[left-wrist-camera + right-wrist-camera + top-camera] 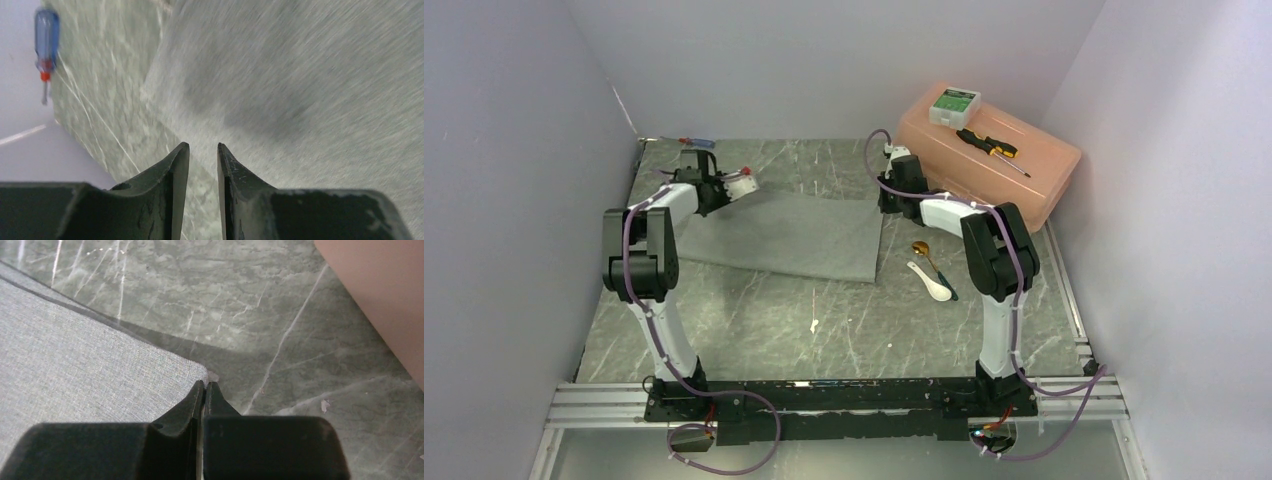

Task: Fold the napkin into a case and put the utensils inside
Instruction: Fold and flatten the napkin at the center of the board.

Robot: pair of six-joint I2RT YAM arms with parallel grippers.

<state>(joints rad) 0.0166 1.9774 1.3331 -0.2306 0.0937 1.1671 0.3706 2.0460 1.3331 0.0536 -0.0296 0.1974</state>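
A: Status: napkin (794,235) spread mid-table, spoons (933,281) just right of it. Right gripper (205,385) looks clenched on its far-right corner.
B: Left gripper (203,150) slightly parted, empty, by the far-left edge. Pinch there too, then draw both corners evenly.

The napkin (784,235) is spread on the table (754,320), and the round-bowled spoon (921,249) and soup spoon (934,283) are laid just to its right (the soup spoon nearer the arm bases). A box (1024,185) is set at the far right, with a screwdriver (991,147) and a small case (954,104) on its lid. A second screwdriver (696,142) is left at the far left edge, behind the napkin.
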